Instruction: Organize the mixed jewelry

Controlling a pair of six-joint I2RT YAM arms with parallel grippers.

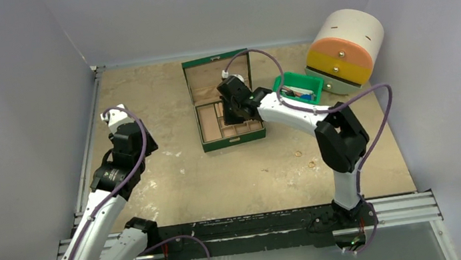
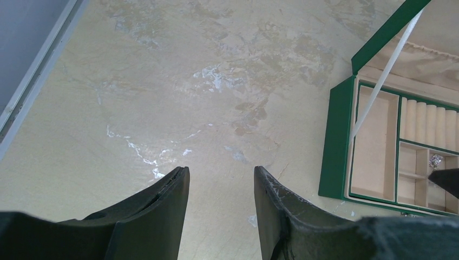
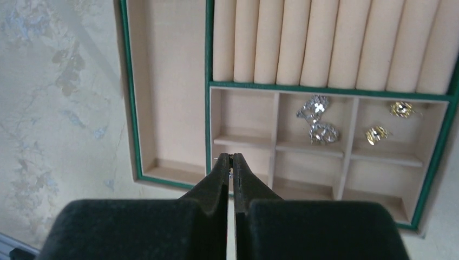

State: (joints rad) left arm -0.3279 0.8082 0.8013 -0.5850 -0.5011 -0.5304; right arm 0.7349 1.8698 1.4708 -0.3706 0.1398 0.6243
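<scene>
The open green box (image 1: 233, 142) with tan compartments sits at the back middle of the table. My right gripper (image 1: 233, 113) hovers over its small compartments, and its jaws (image 3: 231, 157) are shut with a tiny silvery glint pinched at the tips. Two silvery pieces (image 3: 319, 119) lie in the middle small compartment and two gold pieces (image 3: 388, 122) in the right one. Two small rings (image 1: 306, 159) lie on the table in front of the box and well to its right. My left gripper (image 1: 117, 118) is open and empty (image 2: 222, 173) over bare table left of the box (image 2: 335, 141).
A green plastic bin (image 1: 299, 87) stands right of the box, with a white and orange drawer unit (image 1: 345, 51) behind it. Grey walls close the table at the back and sides. The box lid stands up at the far side.
</scene>
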